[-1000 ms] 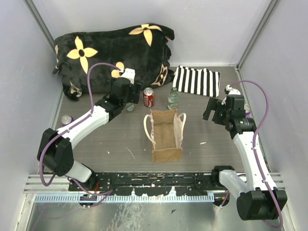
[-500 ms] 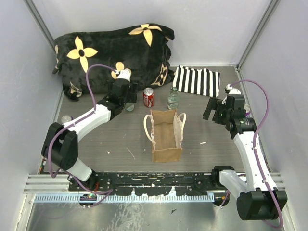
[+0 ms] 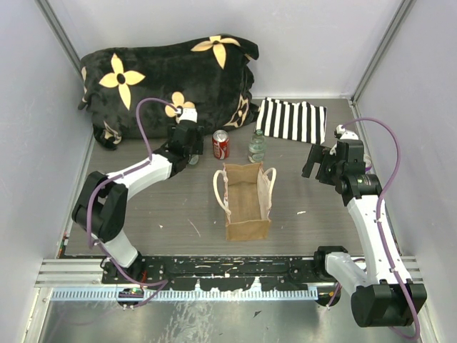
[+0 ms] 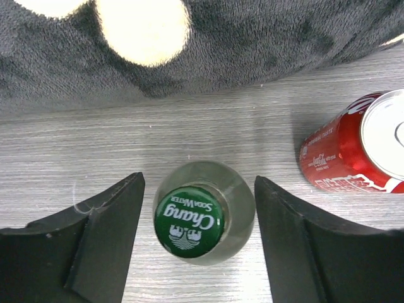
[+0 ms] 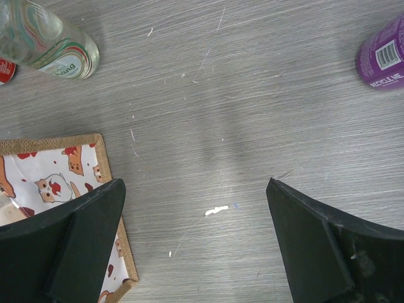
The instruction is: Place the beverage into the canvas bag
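A clear glass bottle with a green cap (image 4: 189,225) stands upright on the table between my left gripper's fingers (image 4: 113,221). My left gripper (image 4: 199,180) is open, with a narrow gap on each side of the bottle. In the top view, this gripper (image 3: 190,151) hides most of the bottle. A red can (image 3: 221,144) stands just to its right. The tan canvas bag (image 3: 246,204) stands open at mid table. My right gripper (image 5: 196,183) hangs open and empty over bare table right of the bag (image 5: 107,189).
A black blanket with yellow flowers (image 3: 164,71) lies at the back left, close behind the bottle. A second clear bottle (image 3: 257,146) stands behind the bag. A striped cloth (image 3: 291,120) lies at the back right. A purple can (image 5: 384,53) stands near my right gripper.
My left arm has swung further back and right, bringing its gripper down around the green-capped bottle, and its jaws have narrowed a little. The right arm has not moved.
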{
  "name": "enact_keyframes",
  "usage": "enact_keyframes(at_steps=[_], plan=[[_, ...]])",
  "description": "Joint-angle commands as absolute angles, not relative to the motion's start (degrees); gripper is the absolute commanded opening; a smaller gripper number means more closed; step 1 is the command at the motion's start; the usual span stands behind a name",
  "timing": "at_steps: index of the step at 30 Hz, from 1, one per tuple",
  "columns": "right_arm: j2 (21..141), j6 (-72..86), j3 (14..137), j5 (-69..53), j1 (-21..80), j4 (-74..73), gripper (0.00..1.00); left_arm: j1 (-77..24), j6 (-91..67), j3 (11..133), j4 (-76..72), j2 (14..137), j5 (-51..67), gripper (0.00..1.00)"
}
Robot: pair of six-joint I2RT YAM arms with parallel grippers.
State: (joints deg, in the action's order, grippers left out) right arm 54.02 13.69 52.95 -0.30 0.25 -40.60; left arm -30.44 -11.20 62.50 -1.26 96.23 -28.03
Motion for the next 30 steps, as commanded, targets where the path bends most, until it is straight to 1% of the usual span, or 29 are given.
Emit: enact_keyframes(at_steps=[1, 4, 8, 10, 13, 14, 15, 18, 19, 21, 24, 27, 30], plan=[[53.8, 13.6, 55.7, 0.5, 0.3, -39.9, 1.0, -30.3, -11.9, 62.4, -4.6, 97.0, -30.4, 0.72], [54.0, 13.7, 55.7, 0.4, 0.2, -39.9, 1.0, -30.2, -11.9, 62.1, -4.7, 96.8, -30.2, 0.58], [53.8, 13.9, 55.6, 0.3, 0.3, -39.9, 1.0, -30.2, -12.0, 61.1, -4.9, 96.3, -29.7, 0.44], [53.6, 14.0, 55.4, 0.2, 0.3, -39.9, 1.0, -30.2, -12.0, 60.5, -5.1, 96.1, -29.5, 0.36], [53.4, 14.1, 55.1, 0.1, 0.3, -39.9, 1.0, -30.2, -12.3, 60.1, -5.0, 95.5, -29.1, 0.33], [53.3, 14.2, 55.0, 0.0, 0.2, -39.9, 1.0, -30.2, -12.3, 60.1, -5.0, 95.3, -28.9, 0.33], [53.3, 14.2, 55.0, 0.0, 0.3, -39.9, 1.0, -30.2, -12.3, 60.0, -5.0, 95.1, -28.6, 0.36], [53.2, 14.4, 54.7, -0.1, 0.3, -39.9, 1.0, -30.2, -12.5, 60.2, -4.7, 94.6, -27.1, 0.66], [53.2, 14.4, 54.7, -0.1, 0.3, -39.9, 1.0, -30.2, -12.7, 60.3, -4.6, 94.5, -26.7, 0.73], [53.1, 14.5, 54.7, -0.2, 0.2, -39.9, 1.0, -30.2, -13.0, 60.4, -4.2, 94.2, -26.0, 0.82], [53.0, 14.6, 54.6, -0.2, 0.3, -39.9, 1.0, -30.2, -13.1, 60.8, -3.8, 93.8, -25.7, 0.94], [52.9, 14.7, 54.4, -0.3, 0.3, -39.9, 1.0, -30.2, -12.8, 61.1, -3.8, 93.6, -25.7, 0.95], [52.9, 14.8, 54.2, -0.4, 0.3, -39.9, 1.0, -30.2, -12.7, 61.3, -4.0, 93.6, -26.3, 0.93]])
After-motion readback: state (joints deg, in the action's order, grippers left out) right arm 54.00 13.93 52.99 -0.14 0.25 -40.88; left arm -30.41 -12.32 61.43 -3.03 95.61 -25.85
